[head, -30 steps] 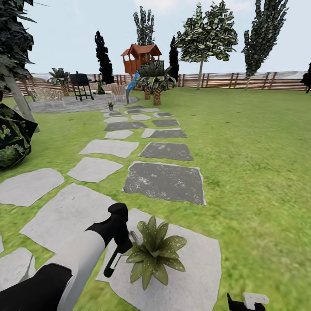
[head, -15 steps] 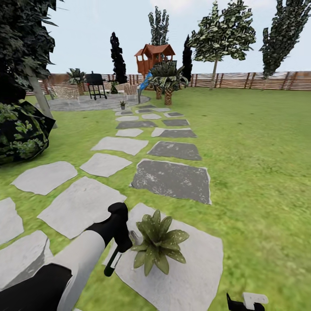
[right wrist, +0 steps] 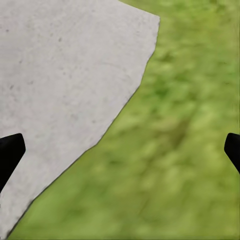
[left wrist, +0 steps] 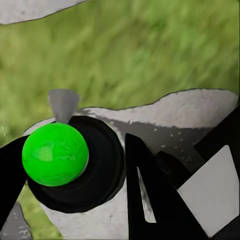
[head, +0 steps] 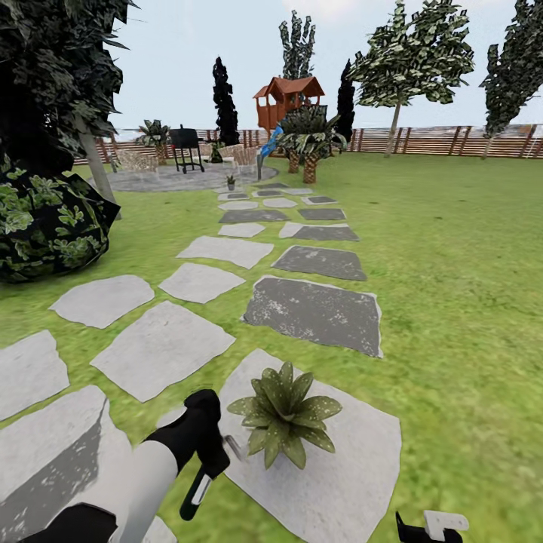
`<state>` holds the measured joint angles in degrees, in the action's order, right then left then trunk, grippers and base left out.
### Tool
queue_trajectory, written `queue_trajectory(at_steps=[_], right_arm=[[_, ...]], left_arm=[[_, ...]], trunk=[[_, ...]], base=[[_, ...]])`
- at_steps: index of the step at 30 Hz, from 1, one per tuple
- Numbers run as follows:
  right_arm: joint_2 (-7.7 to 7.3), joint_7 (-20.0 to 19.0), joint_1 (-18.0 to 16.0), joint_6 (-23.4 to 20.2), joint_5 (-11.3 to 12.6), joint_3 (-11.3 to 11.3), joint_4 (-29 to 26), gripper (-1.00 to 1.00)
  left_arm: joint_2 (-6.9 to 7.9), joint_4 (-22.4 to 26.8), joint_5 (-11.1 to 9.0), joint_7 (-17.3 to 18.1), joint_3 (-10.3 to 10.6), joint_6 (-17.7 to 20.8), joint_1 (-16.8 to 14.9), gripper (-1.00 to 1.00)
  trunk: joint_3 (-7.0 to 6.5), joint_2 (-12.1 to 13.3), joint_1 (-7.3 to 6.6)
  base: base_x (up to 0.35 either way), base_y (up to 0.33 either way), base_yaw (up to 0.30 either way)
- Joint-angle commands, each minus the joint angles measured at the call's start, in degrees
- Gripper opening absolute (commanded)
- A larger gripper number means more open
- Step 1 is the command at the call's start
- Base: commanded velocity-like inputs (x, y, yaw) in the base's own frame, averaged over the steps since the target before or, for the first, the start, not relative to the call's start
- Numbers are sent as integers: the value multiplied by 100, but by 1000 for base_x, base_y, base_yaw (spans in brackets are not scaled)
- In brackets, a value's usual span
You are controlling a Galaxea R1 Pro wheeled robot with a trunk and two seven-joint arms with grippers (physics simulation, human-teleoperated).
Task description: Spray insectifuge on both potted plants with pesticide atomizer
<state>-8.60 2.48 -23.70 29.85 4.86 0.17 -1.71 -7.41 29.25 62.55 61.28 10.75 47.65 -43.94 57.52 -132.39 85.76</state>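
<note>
**Atomizer held beside a potted plant on the garden path**

At the far left a dark leafy bush [head: 45, 226] sits on the lawn [head: 452, 302] under a tree. Near the bottom left, the left arm reaches forward, and the left gripper [head: 207, 460] is pinching the pesticide atomizer [head: 194, 494]; a black gripper finger points downward, with a pale strip showing through its slot. In the left wrist view the bottle's bright green end [left wrist: 55, 154] sits between the black fingers [left wrist: 150, 200], over pale stone.

Just right of the gripper, a potted plant [head: 285, 413] stands on a large pale stepping stone [head: 354, 467]. More stepping stones run away toward a far paved patch [head: 173, 179] with a grill [head: 185, 143], a red playhouse [head: 286, 98] and a slatted fence [head: 452, 139].

At the bottom right, the right gripper [right wrist: 120, 150] is spread wide over the edge of a stone and grass.
</note>
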Motion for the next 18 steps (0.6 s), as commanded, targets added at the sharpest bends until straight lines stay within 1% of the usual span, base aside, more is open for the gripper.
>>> queue_trajectory(at_steps=[1, 2, 4, 9, 11, 12, 15, 18], right_arm=[[4, -18, -3, 21, 50, 9, 4, 100], [5, -19, -3, 21, 50, 9, 4, 100], [7, -20, -3, 21, 50, 10, 4, 100], [7, -20, -3, 21, 50, 10, 1, 100], [7, -20, -3, 21, 50, 10, 3, 100], [7, -17, -3, 21, 50, 5, 4, 100], [0, -12, -3, 21, 44, 2, 4, 100], [-1, -11, -3, 21, 42, 6, 4, 100]], left_arm=[[-1, 2, -23, -186, 11, 27, 51, -100], [0, -7, -56, -311, 11, 22, 78, -100], [-3, -28, -124, -411, 14, 8, 103, -100], [-1, 30, -181, -455, 10, 1, 163, -100], [-48, 48, -214, -458, 5, 0, 166, -100], [-59, 68, -297, -459, 3, -1, 166, -100], [-19, 213, -586, -459, -5, -2, 166, -100], [4, 256, -675, -459, 5, -7, 166, -100]], trunk=[[5, -2, -1], [5, -2, -1], [5, -2, -1], [5, -2, -1], [5, -2, -1], [5, -2, -1], [5, -2, -1], [5, -2, -1]], base=[[0, 0, 0], [0, 0, 0], [0, 0, 0], [0, 0, 0], [0, 0, 0], [0, 0, 0], [0, 0, 0], [0, 0, 0]])
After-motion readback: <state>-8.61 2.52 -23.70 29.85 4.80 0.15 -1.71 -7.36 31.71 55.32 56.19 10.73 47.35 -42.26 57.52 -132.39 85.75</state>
